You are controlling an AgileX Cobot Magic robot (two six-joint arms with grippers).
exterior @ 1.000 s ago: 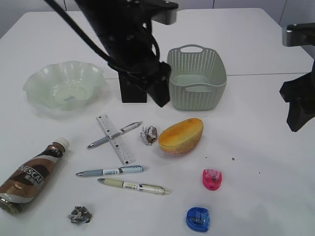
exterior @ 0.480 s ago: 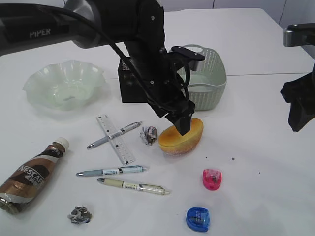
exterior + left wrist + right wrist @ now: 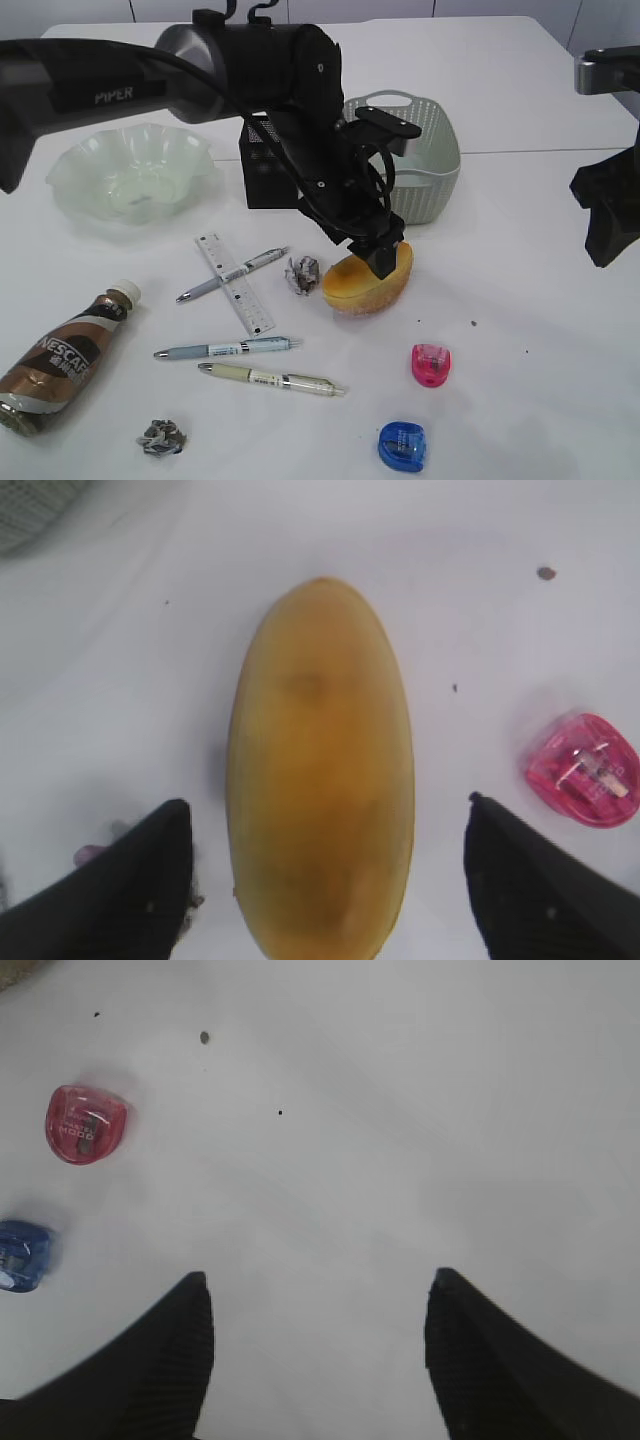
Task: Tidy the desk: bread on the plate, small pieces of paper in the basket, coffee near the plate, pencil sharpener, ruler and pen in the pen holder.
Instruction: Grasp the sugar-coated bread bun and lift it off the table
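The golden bread (image 3: 365, 283) lies mid-desk, in front of the green basket (image 3: 425, 165). My left gripper (image 3: 378, 256) hangs open right over the bread (image 3: 320, 770), one finger on each side, not touching. The wavy plate (image 3: 70, 165) sits far left, the black mesh pen holder (image 3: 262, 185) behind my arm. The coffee bottle (image 3: 65, 355) lies front left. The ruler (image 3: 235, 283) and three pens (image 3: 225, 349) lie near a paper ball (image 3: 302, 274); another ball (image 3: 163, 436) is at the front. My right gripper (image 3: 319, 1275) is open over bare desk.
A pink pencil sharpener (image 3: 431, 364) and a blue one (image 3: 403, 445) lie front right of the bread. The right arm (image 3: 605, 220) stands at the right edge of the desk (image 3: 530, 300).
My left arm has swung down and right from over the pen holder to the bread, its open fingers now straddling it. The right arm has not moved.
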